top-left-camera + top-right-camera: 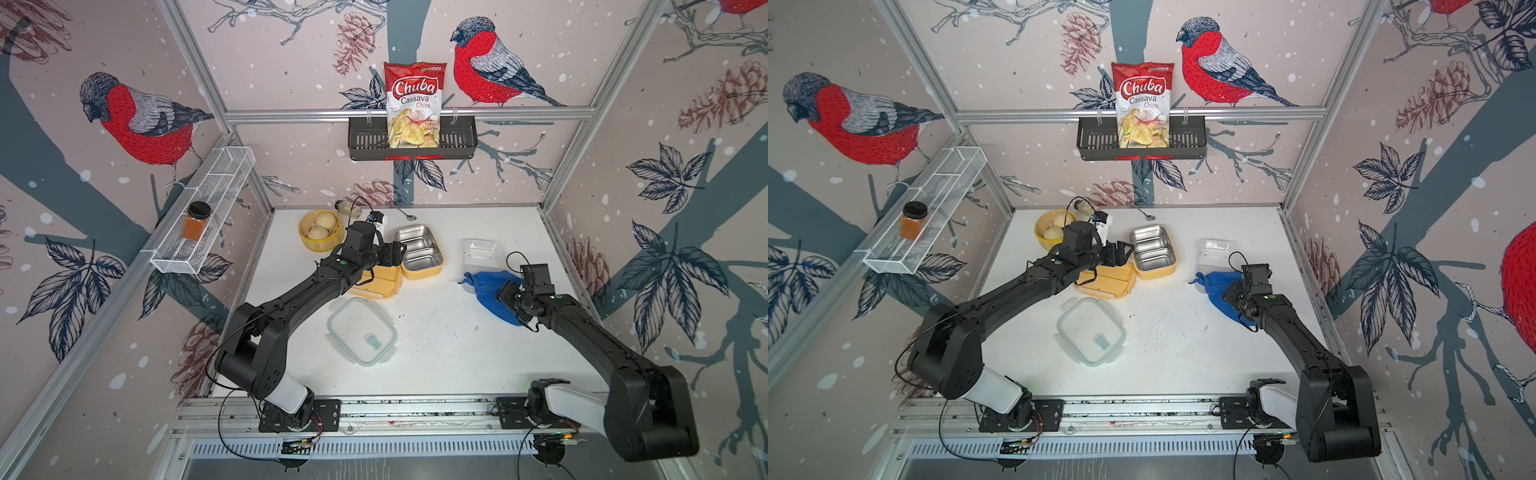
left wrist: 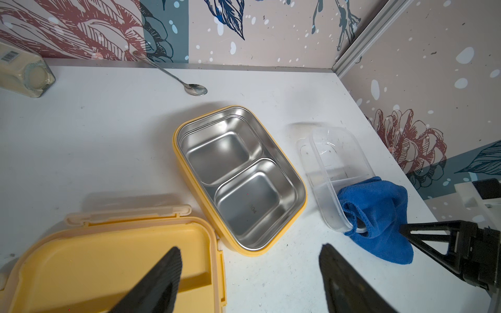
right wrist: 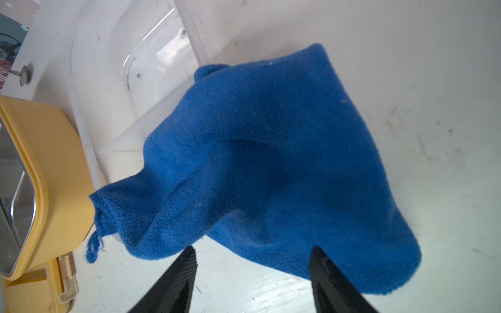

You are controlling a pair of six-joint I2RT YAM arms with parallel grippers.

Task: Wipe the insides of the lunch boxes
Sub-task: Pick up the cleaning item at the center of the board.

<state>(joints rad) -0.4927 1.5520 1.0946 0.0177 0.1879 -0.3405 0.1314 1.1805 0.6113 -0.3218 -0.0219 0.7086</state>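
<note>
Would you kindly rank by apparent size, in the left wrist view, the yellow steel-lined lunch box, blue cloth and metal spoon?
1. yellow steel-lined lunch box
2. blue cloth
3. metal spoon, though farthest away

Steel, plastic and terry cloth on a scuffed, matt white counter [image 2: 108, 151].

We see the yellow lunch box [image 2: 238, 176] lined with glossy, mirror-smooth steel inside a matt plastic shell, and the yellow lid [image 2: 108, 257] is the same smooth, dull plastic. The clear lunch box [image 2: 333, 157] is thin see-through plastic, faintly cloudy and speckled. The clear lid [image 1: 361, 330] is shiny, with a pale green rim. The blue cloth [image 3: 271, 162] is soft, nappy terry. The spoon [image 2: 195, 89] is polished metal. The left pincer [image 2: 249, 252] has ribbed, matt black fingers [image 2: 162, 276].
</note>
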